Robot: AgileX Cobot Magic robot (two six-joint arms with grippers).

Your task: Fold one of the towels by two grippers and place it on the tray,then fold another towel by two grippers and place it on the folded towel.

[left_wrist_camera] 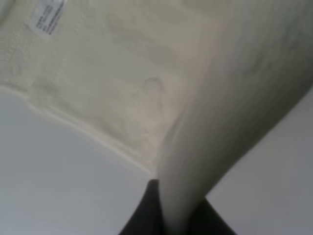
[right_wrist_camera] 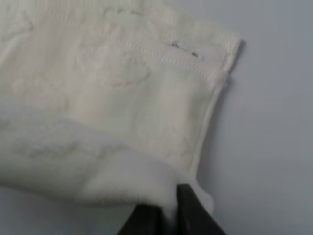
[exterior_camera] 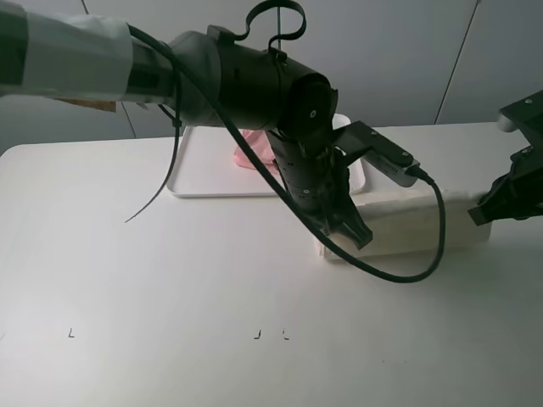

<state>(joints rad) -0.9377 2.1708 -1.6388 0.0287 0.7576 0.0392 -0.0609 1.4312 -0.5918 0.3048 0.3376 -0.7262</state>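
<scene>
1 pink towel point(exterior_camera: 250, 153) in 1 tray point(exterior_camera: 204, 182), 1 cream towel point(exterior_camera: 424, 222) on surface point(exterior_camera: 170, 280). My L fingers point(left_wrist_camera: 142, 220), R fingers point(right_wrist_camera: 193, 210) each pinch its edge.

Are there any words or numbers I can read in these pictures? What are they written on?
Small white printed label on the cream-white terry towel: rows of dark print, too blurred to read.
Small dark marks on the white table: tiny corner-like ticks, not readable as letters.
Tiny dark specks on the towel's stitched hem: too small to read.
No other text is visible, so nothing can be quoted.
</scene>
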